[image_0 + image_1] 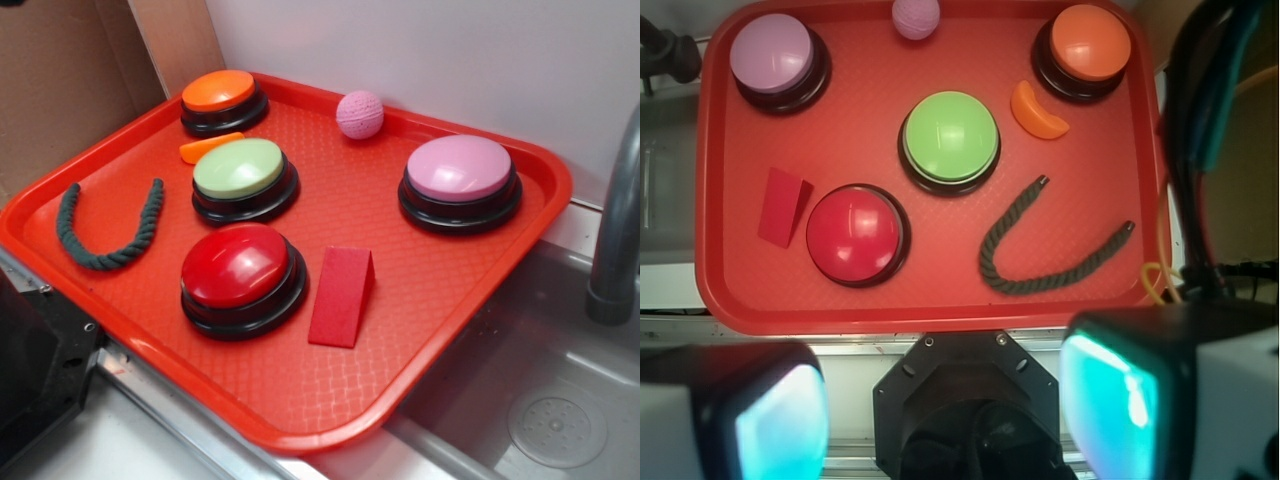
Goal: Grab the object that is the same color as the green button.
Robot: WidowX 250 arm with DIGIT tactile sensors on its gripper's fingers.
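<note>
Rope (pixel 105 235) lies on the red tray (pixel 440 300) in the exterior view, bent into a U near the tray's left edge, left of the green button (pixel 240 170) and apart from it. Its two ends point up toward the far side of the tray, its bend toward the near rim. You see no gripper in this view.

From the wrist view, you look down on the rope (pixel 1040 262) near the tray's (pixel 740 300) right edge, below and right of the green button (pixel 951 136). Its open ends point up and right. The gripper (pixel 945 410) hangs wide open over the tray's near edge, its fingers (pixel 1130 400) holding nothing.
</note>
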